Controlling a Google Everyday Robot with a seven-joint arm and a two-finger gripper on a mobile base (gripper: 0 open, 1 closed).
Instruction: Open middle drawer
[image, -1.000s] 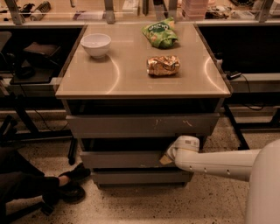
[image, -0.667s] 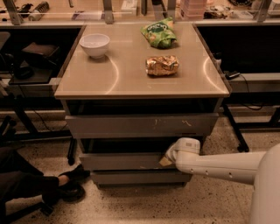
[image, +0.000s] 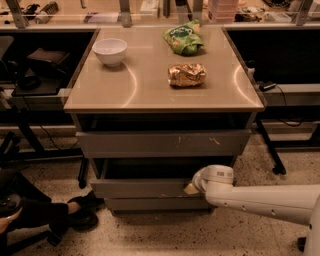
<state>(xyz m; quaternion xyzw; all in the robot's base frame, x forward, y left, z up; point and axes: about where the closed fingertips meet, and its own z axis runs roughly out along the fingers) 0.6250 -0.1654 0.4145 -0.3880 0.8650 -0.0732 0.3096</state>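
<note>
The middle drawer (image: 140, 188) is a plain grey front between the larger scratched front (image: 160, 143) and the slim bottom front (image: 150, 204). It stands pulled out a little toward me, with a dark gap showing above and behind its top edge. My gripper (image: 192, 188) is at the right part of this front, at its top edge, and touches it. My white arm (image: 260, 200) comes in from the lower right, low above the floor.
On the cabinet top (image: 145, 95) lie a white bowl (image: 110, 51), a green chip bag (image: 184, 39) and a brown snack bag (image: 187, 75). A person's dark shoe (image: 80, 210) rests on the floor at the cabinet's lower left. Black desk legs (image: 270, 150) stand to the right.
The middle drawer front has slid out toward me and the gap above it has widened. My gripper has moved back with it.
</note>
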